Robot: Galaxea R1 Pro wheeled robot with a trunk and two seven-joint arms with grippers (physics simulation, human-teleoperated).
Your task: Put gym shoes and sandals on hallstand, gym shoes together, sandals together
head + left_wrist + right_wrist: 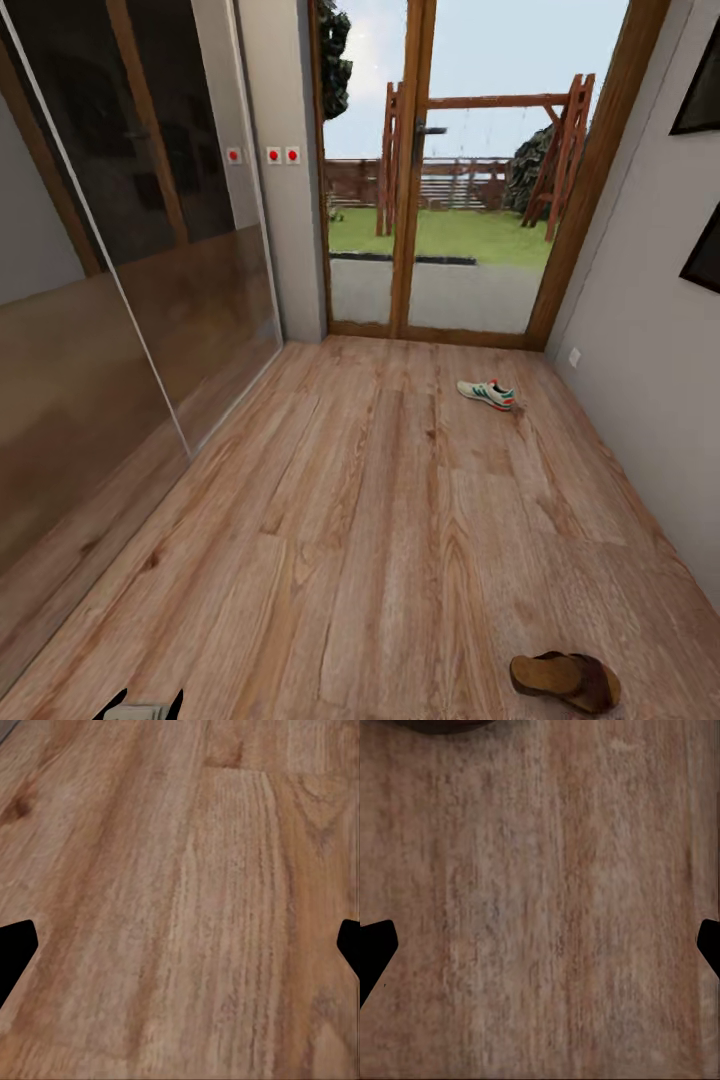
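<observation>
- The left gripper [180,952] hangs over bare planks of the corridor floor [187,870]; its dark fingers [15,949] sit wide apart at both edges of the left wrist view, nothing between them.
- The right gripper [540,956] is likewise spread wide over bare wood, with a dark brown rounded shape [446,724] at the edge of its view, too cropped to identify.
- Nearest in the head view, one brown sandal [565,681] lies flat on the floor at the near right.
- Farther on, a white gym shoe [487,394] with green stripes rests on the planks, near the right wall [640,330].
- Mirrored sliding panels [150,250] line the left side.
- Farthest, a wood-framed glass door [415,200] faces a lawn and a swing frame [565,150].
</observation>
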